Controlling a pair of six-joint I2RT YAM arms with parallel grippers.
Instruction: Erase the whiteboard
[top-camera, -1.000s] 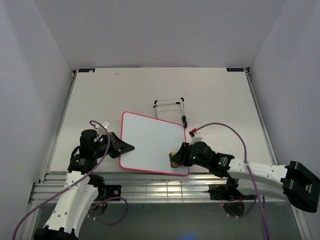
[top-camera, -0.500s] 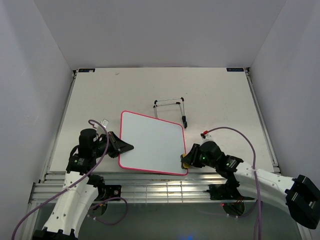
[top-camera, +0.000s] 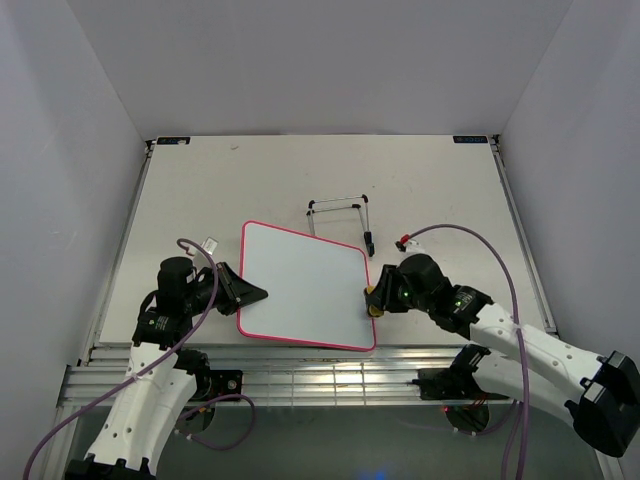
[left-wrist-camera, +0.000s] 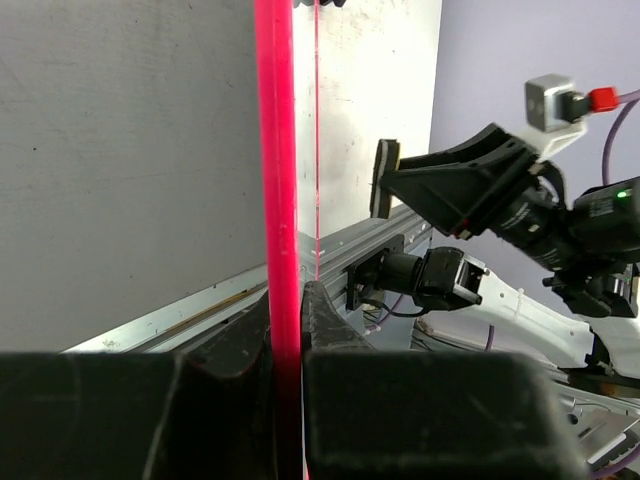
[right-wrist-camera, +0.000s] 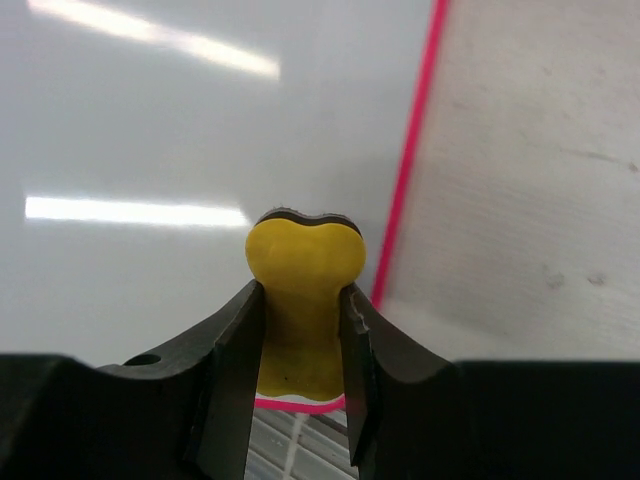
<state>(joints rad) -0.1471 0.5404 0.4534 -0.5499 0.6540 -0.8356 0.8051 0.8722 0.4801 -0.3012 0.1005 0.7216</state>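
Where the right gripper (right-wrist-camera: 303, 300) bites: on the yellow eraser (right-wrist-camera: 305, 255), one black finger pressed to each side of it.
Where the left gripper (left-wrist-camera: 287, 310) bites: on the whiteboard's (top-camera: 300, 285) pink frame, jaws drawn together over the left edge, towards its near corner.
Eraser: its rounded head pokes out past the fingertips, over the white surface just inside the whiteboard's right edge and close to the near right corner; whether it presses on the surface cannot be told.
Whiteboard: tilted, its left side held up off the table (top-camera: 200, 180), turned a little so that its far left corner sits highest in the top view; the surface shows white, with only streaks of light in the right wrist view.
Arms: one at each side of the whiteboard, left and right, both reaching inward.
Wire frame (top-camera: 338, 212): thin, with black ends, on the table just beyond the whiteboard's far edge, near its far right corner.
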